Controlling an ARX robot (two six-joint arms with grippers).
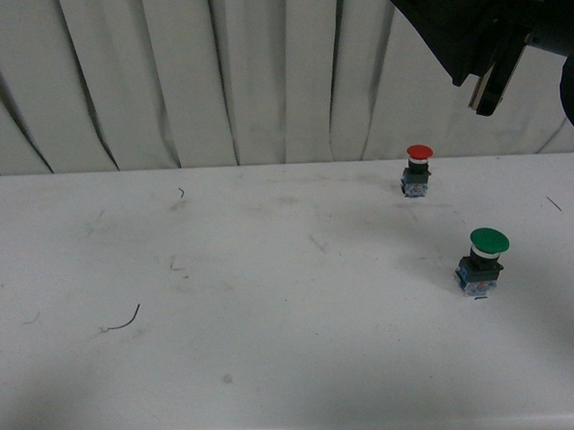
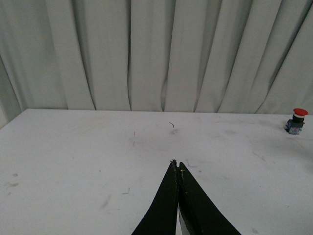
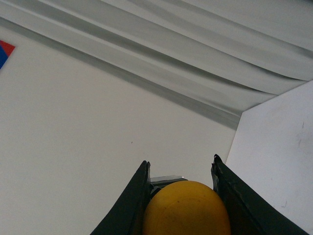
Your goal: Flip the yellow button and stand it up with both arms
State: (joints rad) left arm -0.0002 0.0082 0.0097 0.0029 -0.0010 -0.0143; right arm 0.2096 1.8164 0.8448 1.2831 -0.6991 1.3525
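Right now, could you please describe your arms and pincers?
All black. The left pincer has two smooth fingers tapering to points; the right pincer has broader ones. The right arm is bulky and angular, with a pale strip and a black cable.

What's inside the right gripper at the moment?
The yellow button: its round cap fills the space between the jaws of the right gripper. A grey sliver shows just past the cap. The cap covers the collar and contact block in the wrist view.
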